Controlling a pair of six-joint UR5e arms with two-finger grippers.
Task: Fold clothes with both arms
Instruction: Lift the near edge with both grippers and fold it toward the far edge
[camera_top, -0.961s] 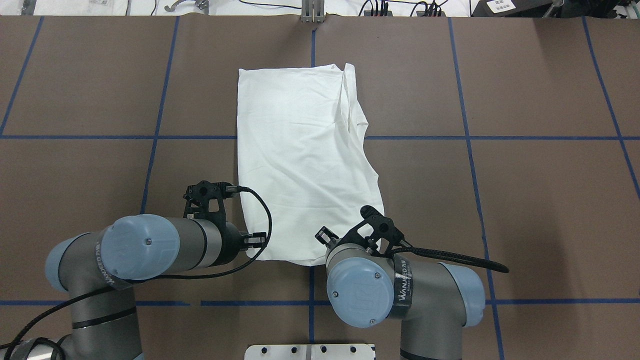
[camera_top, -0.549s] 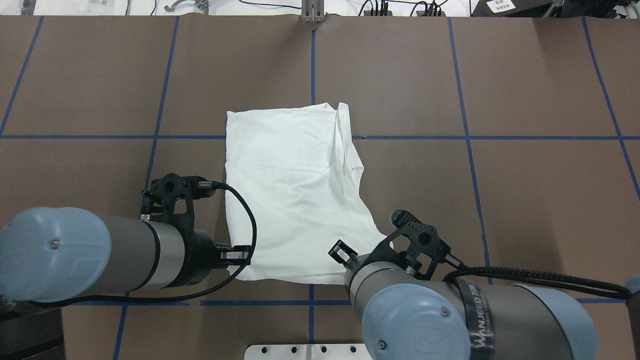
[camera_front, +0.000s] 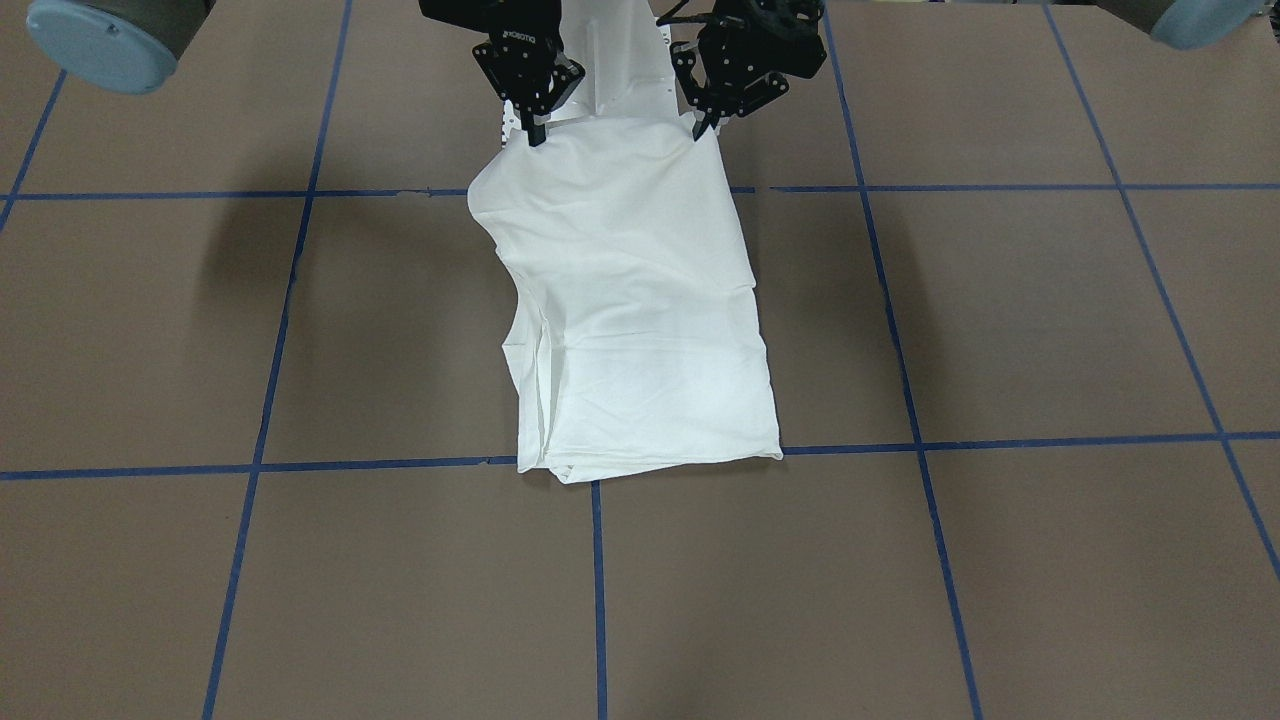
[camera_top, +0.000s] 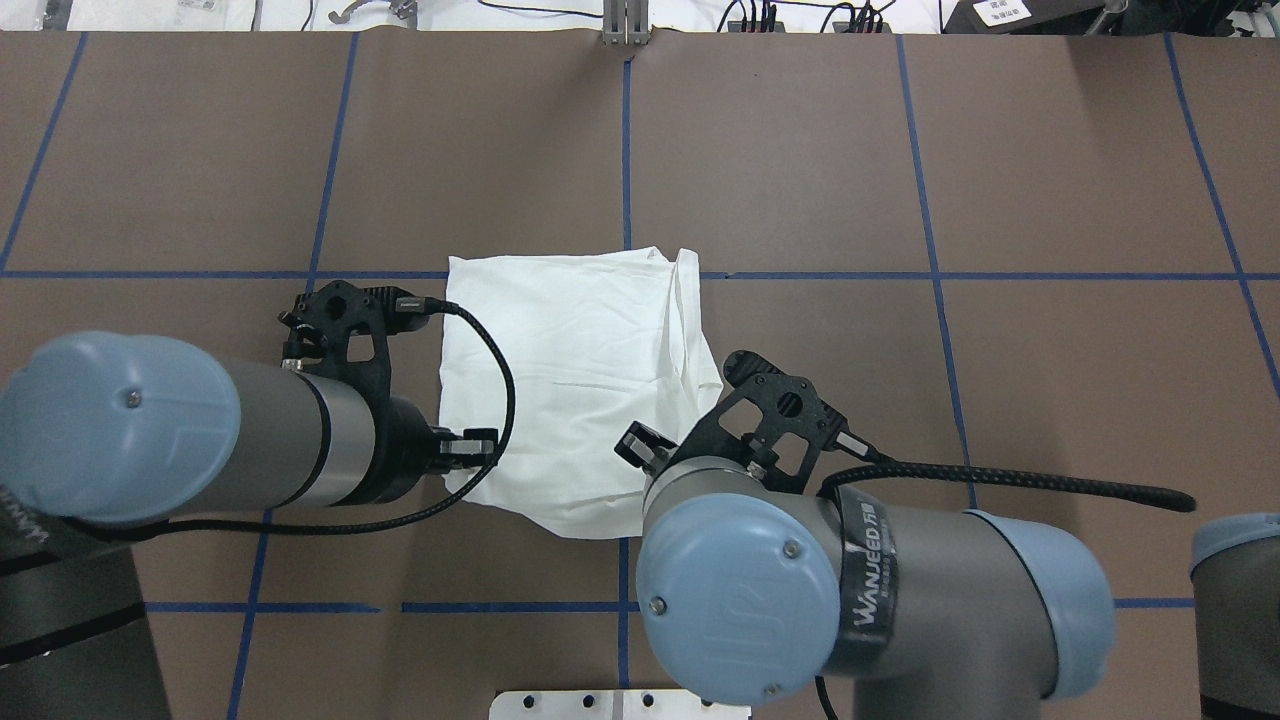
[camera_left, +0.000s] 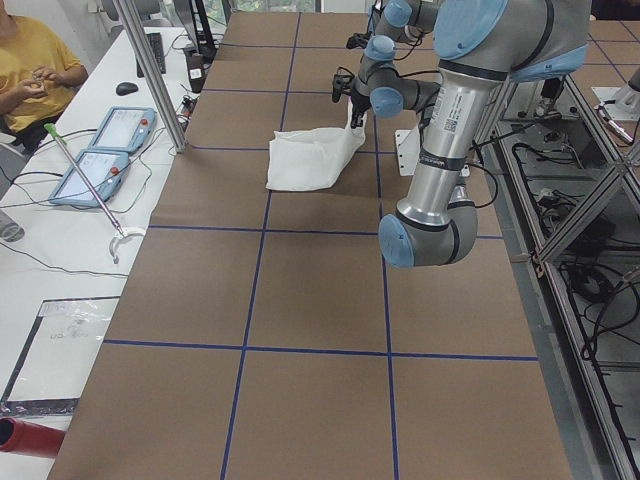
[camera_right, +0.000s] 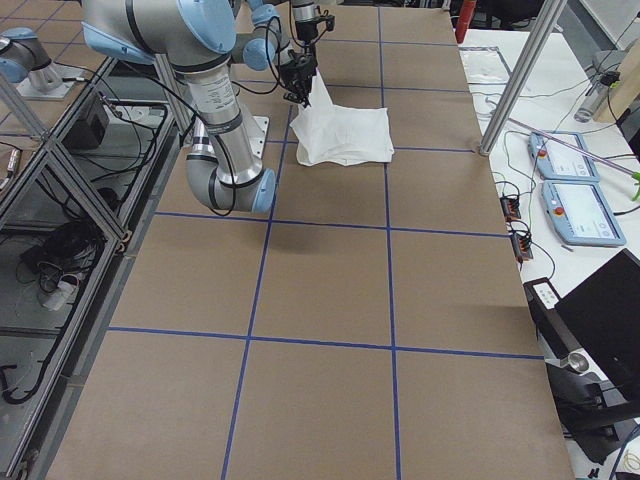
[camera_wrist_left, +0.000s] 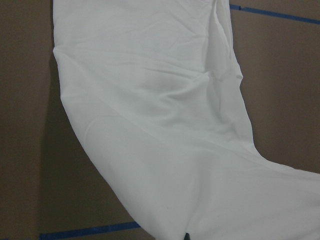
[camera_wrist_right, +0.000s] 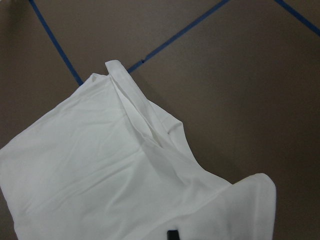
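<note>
Left claw (camera_front: 703, 127) and right claw (camera_front: 537, 134) each pinch a raised shirt (camera_front: 640, 330) corner mid-fold; next they should carry it forward evenly.

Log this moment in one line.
left gripper: shut on T-shirt corner | right gripper: shut on T-shirt corner | robot-side edge lifted, far end on table

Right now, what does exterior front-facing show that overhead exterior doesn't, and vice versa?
Front-facing only: the fingertips of the left gripper and right gripper, each pinched on a raised corner of the T-shirt at its robot-side edge. Overhead only: most of the left arm and right arm, which cover those grips, and the right wrist's black cable. Both: the T-shirt's far end lying on the brown table with blue tape lines.
</note>
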